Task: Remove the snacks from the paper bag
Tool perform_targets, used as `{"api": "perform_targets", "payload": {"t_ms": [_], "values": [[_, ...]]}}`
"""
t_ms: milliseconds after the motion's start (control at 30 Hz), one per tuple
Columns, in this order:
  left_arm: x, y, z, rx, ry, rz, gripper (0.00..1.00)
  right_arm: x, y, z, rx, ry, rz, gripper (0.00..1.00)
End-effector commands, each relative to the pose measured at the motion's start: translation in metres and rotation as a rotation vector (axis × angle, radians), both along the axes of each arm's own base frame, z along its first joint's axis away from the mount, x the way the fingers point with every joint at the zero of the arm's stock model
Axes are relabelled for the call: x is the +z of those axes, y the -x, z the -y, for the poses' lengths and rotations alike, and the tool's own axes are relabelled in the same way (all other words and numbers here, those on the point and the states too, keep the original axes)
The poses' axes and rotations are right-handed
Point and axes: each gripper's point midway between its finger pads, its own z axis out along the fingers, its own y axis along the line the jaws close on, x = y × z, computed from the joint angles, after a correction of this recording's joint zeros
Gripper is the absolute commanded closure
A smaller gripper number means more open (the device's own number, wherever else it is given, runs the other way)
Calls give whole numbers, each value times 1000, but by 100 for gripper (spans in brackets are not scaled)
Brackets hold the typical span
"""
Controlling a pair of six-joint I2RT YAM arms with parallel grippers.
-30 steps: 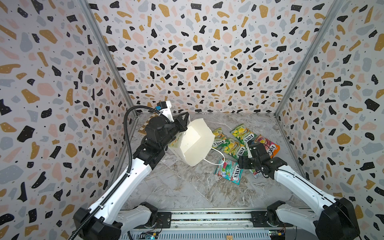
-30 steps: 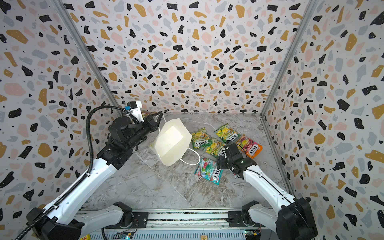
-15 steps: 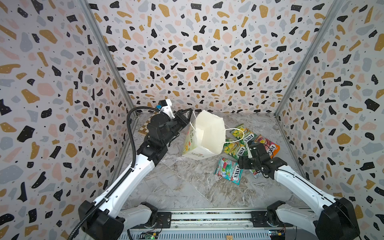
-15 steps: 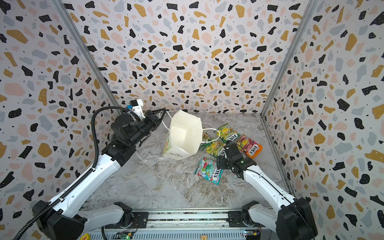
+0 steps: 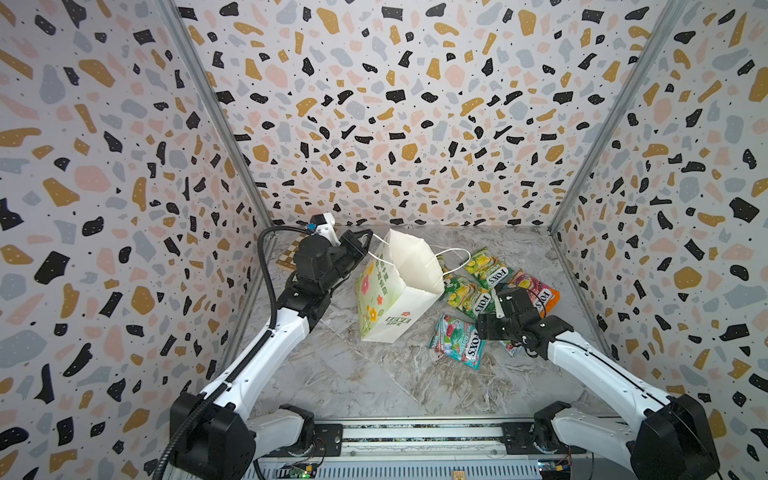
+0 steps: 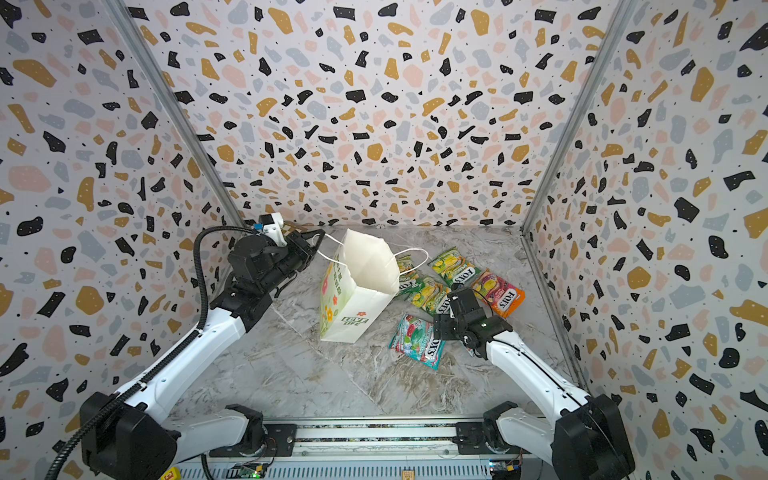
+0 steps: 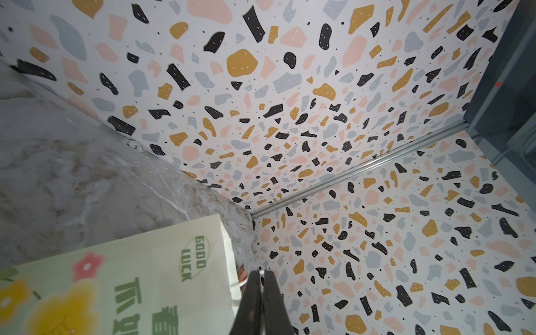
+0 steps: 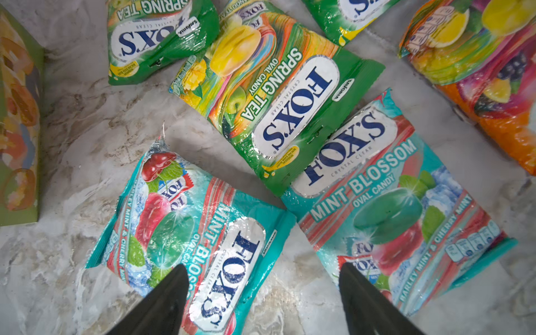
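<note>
Far left, by the wall: a chessboard [image 5: 289, 256], mostly hidden behind the left arm [image 5: 266, 345]. Left gripper [image 5: 367, 239], raised above the marble table [image 5: 353, 386]: its fingers [image 7: 271, 293] are pressed together, pinching a white cord handle [image 5: 376, 253] of the paper bag [image 5: 392, 305]. The cord runs from the fingertips to the bag's rim. The bag stands at the middle of the table on its base, tilted, its open mouth up and its flowered side facing left; a second handle [image 5: 451, 251] hangs over the right rim. What the bag holds cannot be told.

Right of the bag, the snacks lie flat on the table: three green packets [image 5: 486, 270], one partly hidden behind the bag; a pink-orange packet [image 5: 538, 291] farthest right; and two teal packets [image 8: 185, 232], one nearer the bag and one [image 8: 391, 208] under the right arm [image 5: 590, 357]. Right gripper [image 8: 262, 271]: fingers spread wide, holding nothing, over the two teal packets. Whether the tips touch them cannot be told.
</note>
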Motion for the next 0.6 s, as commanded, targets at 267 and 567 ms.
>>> {"api": "perform_targets", "payload": {"t_ms": [267, 567], "values": [[-9, -4, -43, 33, -208, 43, 93, 5, -3, -1, -2, -9, 15, 17], [-17, -7, -73, 111, -309, 27, 100, 6, -6, -2, -2, -12, 16, 17]]}}
